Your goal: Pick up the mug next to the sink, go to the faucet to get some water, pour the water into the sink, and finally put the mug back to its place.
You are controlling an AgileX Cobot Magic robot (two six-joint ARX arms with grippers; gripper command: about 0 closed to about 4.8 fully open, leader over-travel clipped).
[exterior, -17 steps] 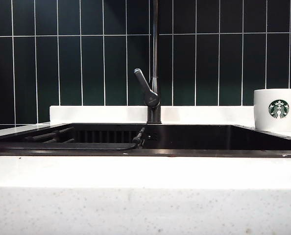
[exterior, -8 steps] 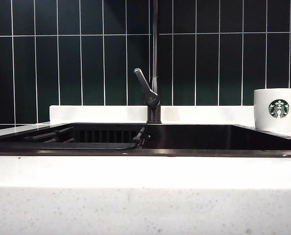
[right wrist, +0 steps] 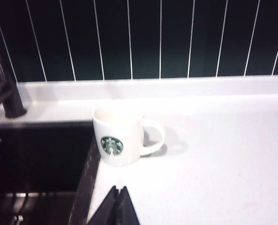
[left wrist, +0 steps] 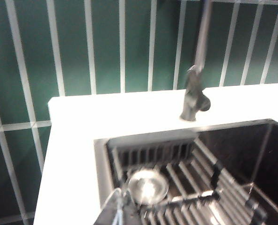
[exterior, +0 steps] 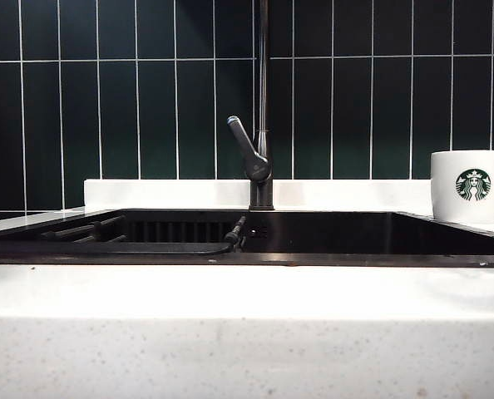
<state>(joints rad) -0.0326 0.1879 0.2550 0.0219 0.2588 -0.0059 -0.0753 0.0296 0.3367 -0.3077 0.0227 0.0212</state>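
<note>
The white mug (exterior: 469, 185) with a green round logo stands upright on the white counter just right of the black sink (exterior: 330, 235); the right wrist view shows the mug (right wrist: 118, 136) by the sink's corner, handle turned away from the basin. The dark faucet (exterior: 262, 108) rises behind the sink's middle, its grey lever angled left. My right gripper (right wrist: 119, 188) is shut and empty, hovering over the counter a little short of the mug. My left gripper (left wrist: 120, 193) is shut, blurred, above the sink's left side near the round drain (left wrist: 147, 185). No water shows. Neither gripper appears in the exterior view.
A dark slatted rack (exterior: 106, 233) lies in the sink's left half. White counter (exterior: 247, 332) runs along the front and a white ledge (exterior: 164, 193) behind the sink. Dark green tiled wall (exterior: 130, 100) backs everything. Open counter (right wrist: 223, 164) lies right of the mug.
</note>
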